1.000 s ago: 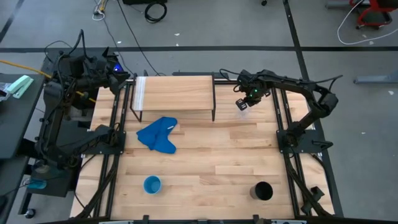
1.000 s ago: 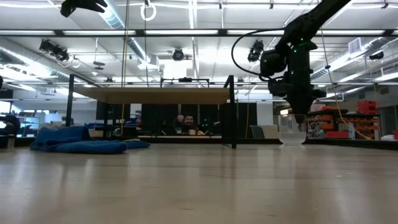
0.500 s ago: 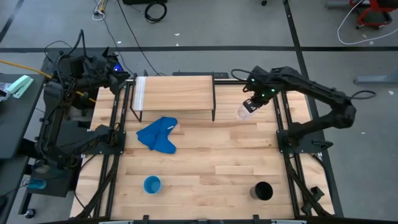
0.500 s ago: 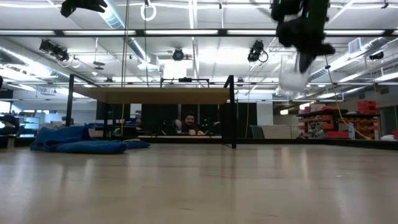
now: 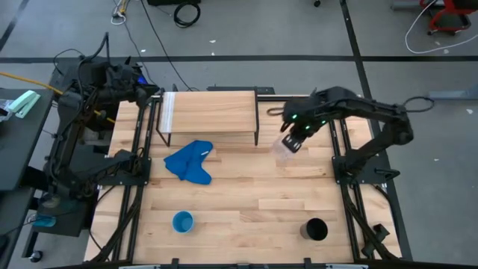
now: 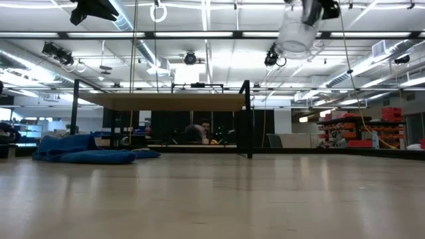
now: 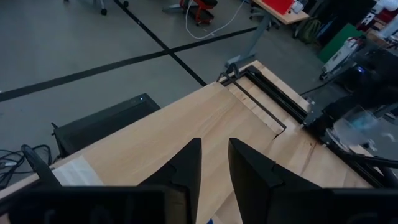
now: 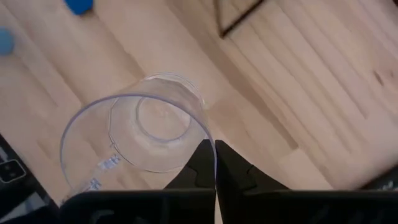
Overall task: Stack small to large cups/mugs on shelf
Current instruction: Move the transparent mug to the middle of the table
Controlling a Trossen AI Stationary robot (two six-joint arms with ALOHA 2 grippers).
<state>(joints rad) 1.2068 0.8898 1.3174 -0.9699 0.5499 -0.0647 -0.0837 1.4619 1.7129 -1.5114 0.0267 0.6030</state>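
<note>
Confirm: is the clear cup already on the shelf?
No. The right tool holds the clear cup in the air, beside the shelf.

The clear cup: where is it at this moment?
In the high view the clear cup is pinched by its rim in the right gripper, lifted off the table just right of the shelf.
</note>
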